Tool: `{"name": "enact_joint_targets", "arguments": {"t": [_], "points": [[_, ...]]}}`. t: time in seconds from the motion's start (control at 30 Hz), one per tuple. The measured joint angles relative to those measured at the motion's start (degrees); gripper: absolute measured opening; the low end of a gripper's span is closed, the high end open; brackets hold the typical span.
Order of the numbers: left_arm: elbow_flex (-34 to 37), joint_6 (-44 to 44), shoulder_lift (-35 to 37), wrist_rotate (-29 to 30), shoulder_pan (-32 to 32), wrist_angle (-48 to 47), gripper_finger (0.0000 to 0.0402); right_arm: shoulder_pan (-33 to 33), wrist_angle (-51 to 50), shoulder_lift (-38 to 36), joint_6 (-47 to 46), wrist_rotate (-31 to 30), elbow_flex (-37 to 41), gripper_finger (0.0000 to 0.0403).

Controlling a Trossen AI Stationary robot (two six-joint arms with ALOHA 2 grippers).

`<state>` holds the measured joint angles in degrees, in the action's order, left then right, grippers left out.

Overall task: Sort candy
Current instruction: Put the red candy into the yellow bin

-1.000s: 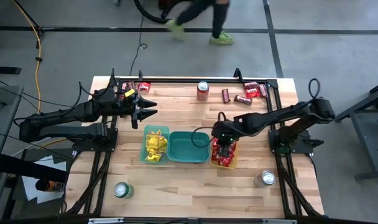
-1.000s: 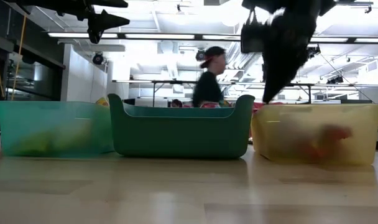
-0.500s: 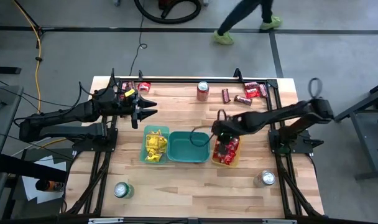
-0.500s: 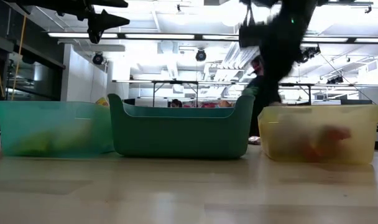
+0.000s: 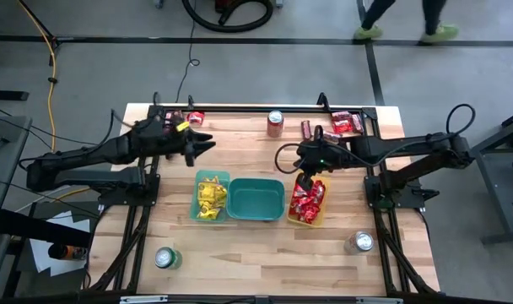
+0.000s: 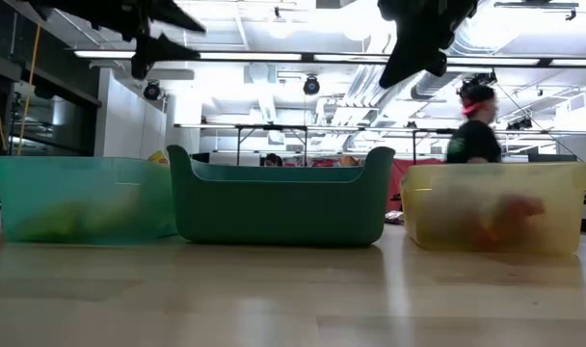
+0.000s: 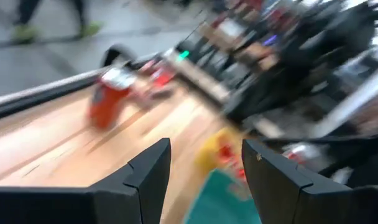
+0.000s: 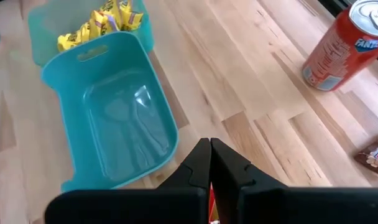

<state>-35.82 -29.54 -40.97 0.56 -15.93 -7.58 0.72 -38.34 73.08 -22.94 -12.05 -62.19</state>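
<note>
Red candy packets (image 5: pixel 307 203) fill the yellow bin (image 5: pixel 318 221). Yellow packets (image 5: pixel 209 196) lie in the light green bin (image 5: pixel 197 203), and the teal bin (image 5: pixel 256 201) between them holds nothing. Loose red packets (image 5: pixel 346 123) and brown bars (image 5: pixel 328 135) lie at the far right, with more candy (image 5: pixel 193 116) at the far left corner. My right gripper (image 5: pixel 303 171) (image 8: pixel 209 163) hangs shut above the yellow bin's far end, holding nothing. My left gripper (image 5: pixel 207 145) (image 7: pixel 204 168) hovers open and empty, high over the far left of the table.
A red can (image 5: pixel 276 123) (image 8: pixel 343 45) stands at the far edge. A green can (image 5: pixel 164 257) and a silver can (image 5: pixel 361 242) stand near the front corners. Bare wood lies in front of the bins. A person walks on the floor beyond the table.
My right gripper, shut throughout, has risen out of the yellow bin and drawn toward the far edge, tipping less steeply down. My left gripper has rolled about its own axis in place. A person has crossed the floor behind the table toward the right.
</note>
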Motion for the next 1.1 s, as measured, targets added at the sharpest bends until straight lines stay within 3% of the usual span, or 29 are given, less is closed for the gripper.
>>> {"name": "enact_joint_targets", "arguments": {"t": [0.13, 0.3, 0.5, 0.7, 0.83, 0.93, 1.1], "points": [[-8.95, 4.01, -6.59, 4.05, -3.16, -17.49, 0.0186, -1.18, 0.02, 0.09, 0.02, 0.04, 0.02, 0.0000], [-19.61, 7.95, -18.74, 11.73, -13.15, -36.83, 0.0186, -2.97, 0.02, 0.09, -0.13, 0.30, 0.02, 0.0000], [-20.16, 7.28, -31.45, 16.03, -27.07, -48.09, 0.0186, -3.73, 0.04, 0.09, -0.16, 1.62, 0.04, 0.0000], [-11.36, -0.97, -34.19, 18.88, -34.09, -42.70, 0.0186, -3.73, 0.04, 0.09, -1.03, 3.28, 0.07, 0.0000], [-6.81, -7.43, -32.78, 25.76, -31.79, -34.42, 0.0186, -3.70, 0.01, 0.11, -1.03, 3.65, 0.07, 0.0000], [-3.68, -14.50, -32.99, 28.66, -31.56, -35.10, 0.0186, -3.70, -0.03, 0.11, -1.03, 3.65, 0.09, 0.0000], [2.20, -22.90, -32.99, 29.95, -31.48, -31.18, 0.0186, -3.70, -0.14, 0.11, -0.02, 3.67, 0.09, 0.0000]]}}
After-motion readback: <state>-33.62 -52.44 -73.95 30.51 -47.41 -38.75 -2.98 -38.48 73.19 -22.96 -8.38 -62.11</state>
